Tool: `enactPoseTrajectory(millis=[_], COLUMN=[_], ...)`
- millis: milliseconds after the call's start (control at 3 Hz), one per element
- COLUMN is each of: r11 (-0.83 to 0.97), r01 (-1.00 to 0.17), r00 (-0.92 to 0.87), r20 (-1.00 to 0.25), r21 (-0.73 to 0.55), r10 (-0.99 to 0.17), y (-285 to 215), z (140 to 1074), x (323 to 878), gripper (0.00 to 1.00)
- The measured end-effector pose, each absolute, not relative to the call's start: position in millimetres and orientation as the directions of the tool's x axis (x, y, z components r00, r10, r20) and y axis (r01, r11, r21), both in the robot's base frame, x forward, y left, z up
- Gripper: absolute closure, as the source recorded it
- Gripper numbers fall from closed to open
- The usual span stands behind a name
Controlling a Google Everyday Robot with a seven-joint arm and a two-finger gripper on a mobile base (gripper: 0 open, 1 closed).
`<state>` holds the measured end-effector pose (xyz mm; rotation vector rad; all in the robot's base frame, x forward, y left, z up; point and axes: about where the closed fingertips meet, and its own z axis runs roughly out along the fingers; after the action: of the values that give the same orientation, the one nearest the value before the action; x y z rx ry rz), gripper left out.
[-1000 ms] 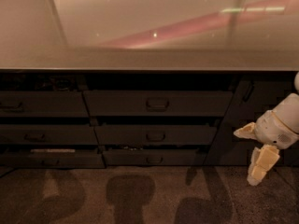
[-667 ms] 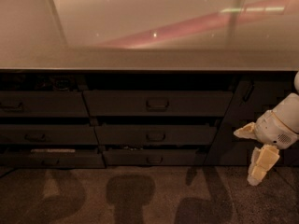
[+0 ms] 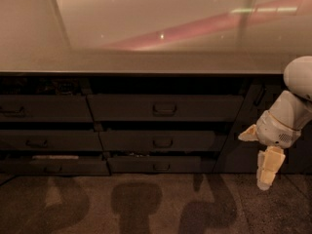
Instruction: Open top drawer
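The top drawer (image 3: pixel 165 107) is the widest dark grey front in the middle column, just under the counter edge, with a small loop handle (image 3: pixel 165 109) at its centre. A dark gap shows between its upper edge and the counter. My gripper (image 3: pixel 253 161) hangs to the right of the drawers, lower than the top drawer's handle and well apart from it. Its pale fingers (image 3: pixel 269 167) are spread and open, with nothing between them.
A glossy counter top (image 3: pixel 146 38) spans the view above the drawers. Two shallower fronts (image 3: pixel 158 141) (image 3: pixel 161 165) sit below the top drawer, and a left column of drawers (image 3: pixel 44 108) stands beside them. A dark panel (image 3: pixel 243 145) lies behind my gripper. Speckled floor (image 3: pixel 146 204) runs along the bottom.
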<state>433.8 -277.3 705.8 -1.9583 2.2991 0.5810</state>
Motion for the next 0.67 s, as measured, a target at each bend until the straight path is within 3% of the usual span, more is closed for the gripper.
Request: enactPoseTrajectory(millis=[667], r11=[0.209], r01=[-0.953], r00=[-0.274], r20=[-0.331], r21=[0.219], r10=[-0.903], y=[-277], z=[702], x=[445], gripper=[0.00])
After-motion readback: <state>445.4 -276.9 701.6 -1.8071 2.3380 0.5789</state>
